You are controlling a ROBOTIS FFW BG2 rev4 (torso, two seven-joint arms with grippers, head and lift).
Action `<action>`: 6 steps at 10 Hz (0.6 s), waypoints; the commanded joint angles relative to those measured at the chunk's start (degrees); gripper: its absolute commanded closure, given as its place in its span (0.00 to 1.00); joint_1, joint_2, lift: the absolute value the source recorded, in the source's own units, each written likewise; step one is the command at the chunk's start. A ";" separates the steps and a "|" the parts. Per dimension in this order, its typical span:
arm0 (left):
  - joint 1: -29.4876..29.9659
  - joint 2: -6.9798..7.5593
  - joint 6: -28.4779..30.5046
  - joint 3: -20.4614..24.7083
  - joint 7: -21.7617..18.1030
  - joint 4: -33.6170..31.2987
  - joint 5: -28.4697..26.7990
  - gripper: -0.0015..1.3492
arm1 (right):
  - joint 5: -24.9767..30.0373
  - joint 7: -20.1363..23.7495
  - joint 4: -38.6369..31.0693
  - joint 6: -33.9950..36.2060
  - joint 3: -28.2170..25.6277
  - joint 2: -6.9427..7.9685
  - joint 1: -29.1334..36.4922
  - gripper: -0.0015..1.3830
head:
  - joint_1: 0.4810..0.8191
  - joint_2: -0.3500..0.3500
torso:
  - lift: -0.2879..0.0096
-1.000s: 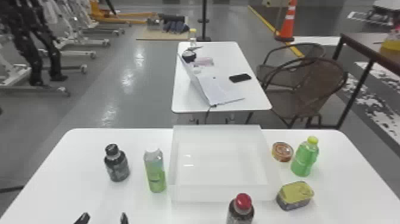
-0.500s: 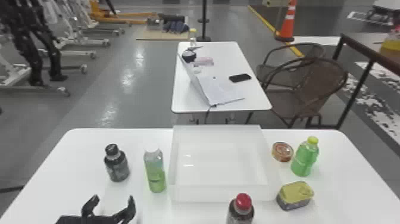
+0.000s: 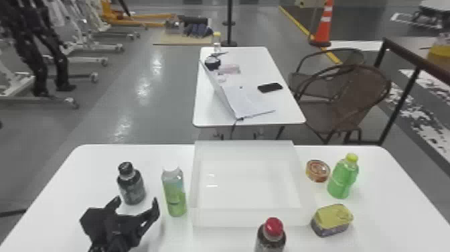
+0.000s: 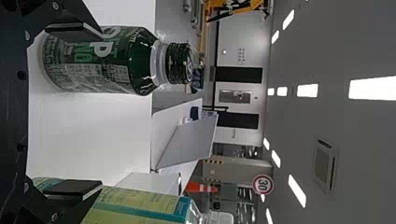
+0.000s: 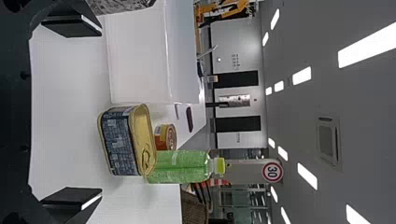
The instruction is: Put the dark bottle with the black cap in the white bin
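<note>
The left gripper (image 3: 136, 203) is found open, with nothing clasped in its jaws. The right gripper (image 5: 101, 112) is likewise found wide open and unloaded. A red-capped bottle (image 3: 274, 227) is noted well right of the left jaws. A tin (image 5: 126, 142) is seen ahead of the right jaws. The bin (image 3: 254, 217) is sited right of the left jaws, past a slim bottle (image 3: 174, 196) just outside their right finger. The dark bottle (image 3: 131, 187) is located upright on the table (image 3: 67, 201), outside the bin, just beyond the left jaws and toward their left finger; contact cannot be confirmed. Beyond the tin, a green bottle (image 3: 342, 181) and round tin (image 3: 318, 171) are recorded. Farther ahead of both jaws, a laptop (image 3: 249, 100) and phone (image 3: 270, 87) are observed on a second table (image 3: 288, 109).
</note>
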 commanded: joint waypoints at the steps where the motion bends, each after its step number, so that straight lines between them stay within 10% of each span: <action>1: -1.62 -0.15 0.00 0.75 1.90 1.91 -2.70 0.14 | -0.17 0.00 0.13 -0.18 0.01 0.00 0.00 0.07 | 0.20 0.50 | 0.63; 6: -7.33 -0.15 -1.76 0.49 7.18 10.17 -4.20 0.13 | -0.26 0.00 0.48 -0.71 0.01 0.09 -0.27 0.07 | 0.20 0.50 | 0.63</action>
